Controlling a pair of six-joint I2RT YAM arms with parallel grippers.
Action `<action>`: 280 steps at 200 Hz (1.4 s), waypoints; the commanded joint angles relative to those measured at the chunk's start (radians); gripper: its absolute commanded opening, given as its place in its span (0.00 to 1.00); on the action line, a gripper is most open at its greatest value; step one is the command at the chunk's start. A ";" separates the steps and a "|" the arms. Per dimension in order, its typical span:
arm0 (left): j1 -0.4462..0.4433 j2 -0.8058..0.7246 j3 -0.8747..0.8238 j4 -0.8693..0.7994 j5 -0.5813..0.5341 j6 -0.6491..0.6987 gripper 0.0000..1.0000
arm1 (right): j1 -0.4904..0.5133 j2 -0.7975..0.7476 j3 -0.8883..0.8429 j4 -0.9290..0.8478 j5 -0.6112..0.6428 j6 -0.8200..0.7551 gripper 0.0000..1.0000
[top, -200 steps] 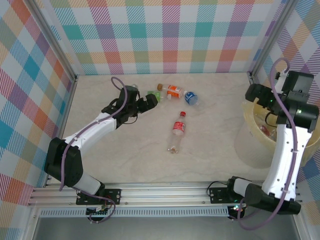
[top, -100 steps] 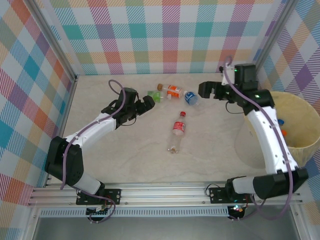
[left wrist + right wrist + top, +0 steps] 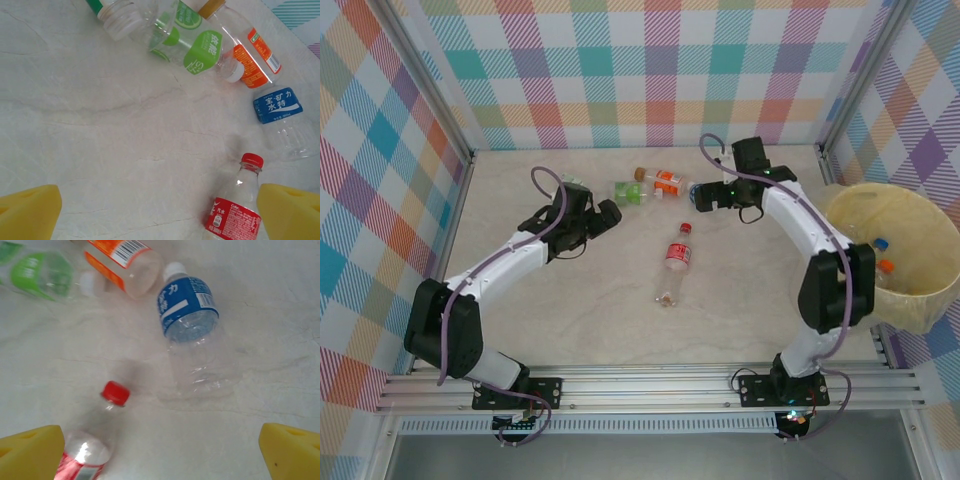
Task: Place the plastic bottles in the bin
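The right gripper (image 3: 700, 196), fingers wide apart and empty, has swung away from the bin (image 3: 910, 300) within the last second. It now hangs just over the blue bottle (image 3: 192, 325), so I judge this one is next. The left gripper (image 3: 607, 212) is open too, near the green bottle (image 3: 626, 192). On the table (image 3: 620, 320) I count four bottles for sure: green, blue, an orange bottle (image 3: 668, 181) and a red bottle (image 3: 677, 255). In the bin, a blue cap (image 3: 880, 243) and an orange cap (image 3: 887, 265) show.
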 commanded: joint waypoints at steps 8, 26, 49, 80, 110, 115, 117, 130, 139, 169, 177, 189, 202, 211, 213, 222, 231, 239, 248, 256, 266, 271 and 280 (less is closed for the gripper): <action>0.017 -0.044 -0.033 -0.041 -0.040 -0.023 1.00 | 0.000 0.123 0.103 -0.013 0.016 -0.136 1.00; 0.017 -0.054 -0.043 -0.050 -0.048 -0.028 1.00 | 0.000 0.206 0.166 -0.036 0.046 -0.152 1.00; 0.019 -0.070 -0.056 -0.057 -0.059 -0.028 1.00 | 0.000 0.298 0.247 -0.052 0.073 -0.175 1.00; 0.020 -0.079 -0.058 -0.071 -0.066 -0.024 1.00 | 0.001 0.441 0.400 -0.149 0.119 -0.196 0.97; 0.020 -0.080 -0.064 -0.082 -0.075 -0.021 1.00 | 0.004 0.549 0.509 -0.208 0.116 -0.209 0.94; 0.020 -0.080 -0.063 -0.083 -0.078 -0.021 1.00 | 0.003 0.563 0.523 -0.212 0.114 -0.210 0.94; 0.020 -0.080 -0.064 -0.083 -0.079 -0.022 1.00 | 0.004 0.569 0.530 -0.215 0.114 -0.210 0.94; 0.020 -0.079 -0.065 -0.084 -0.080 -0.022 1.00 | 0.007 0.602 0.567 -0.231 0.101 -0.207 0.93; 0.020 -0.076 -0.064 -0.086 -0.080 -0.022 1.00 | 0.011 0.621 0.589 -0.240 0.109 -0.199 0.90; 0.020 -0.062 -0.052 -0.092 -0.080 -0.018 1.00 | 0.017 0.621 0.594 -0.261 0.156 -0.174 0.83; 0.021 -0.057 -0.048 -0.091 -0.077 -0.018 1.00 | 0.017 0.607 0.579 -0.261 0.154 -0.174 0.81; 0.020 -0.049 -0.043 -0.090 -0.071 -0.018 1.00 | 0.017 0.585 0.553 -0.258 0.160 -0.169 0.76; 0.020 -0.039 -0.037 -0.086 -0.062 -0.018 1.00 | 0.016 0.559 0.525 -0.255 0.177 -0.154 0.71; 0.020 -0.033 -0.036 -0.083 -0.056 -0.019 1.00 | 0.016 0.542 0.510 -0.253 0.188 -0.145 0.68; 0.020 -0.032 -0.035 -0.083 -0.055 -0.021 1.00 | 0.016 0.539 0.506 -0.253 0.189 -0.143 0.68; 0.020 -0.028 -0.034 -0.081 -0.051 -0.021 1.00 | 0.017 0.523 0.490 -0.249 0.196 -0.134 0.66; 0.020 -0.027 -0.035 -0.080 -0.048 -0.022 1.00 | 0.015 0.504 0.473 -0.245 0.208 -0.122 0.65; 0.020 -0.027 -0.034 -0.080 -0.047 -0.023 1.00 | 0.016 0.485 0.458 -0.237 0.218 -0.114 0.64; 0.021 -0.026 -0.033 -0.080 -0.048 -0.021 1.00 | 0.015 0.463 0.440 -0.226 0.225 -0.103 0.63; 0.020 -0.027 -0.033 -0.080 -0.048 -0.021 1.00 | 0.015 0.439 0.422 -0.210 0.229 -0.096 0.62; 0.020 -0.027 -0.033 -0.080 -0.048 -0.022 1.00 | 0.015 0.410 0.400 -0.189 0.232 -0.053 0.60; 0.020 -0.027 -0.033 -0.080 -0.049 -0.022 1.00 | 0.015 0.392 0.385 -0.175 0.233 -0.042 0.60; 0.020 -0.027 -0.033 -0.080 -0.049 -0.021 1.00 | 0.016 0.361 0.363 -0.148 0.230 -0.027 0.58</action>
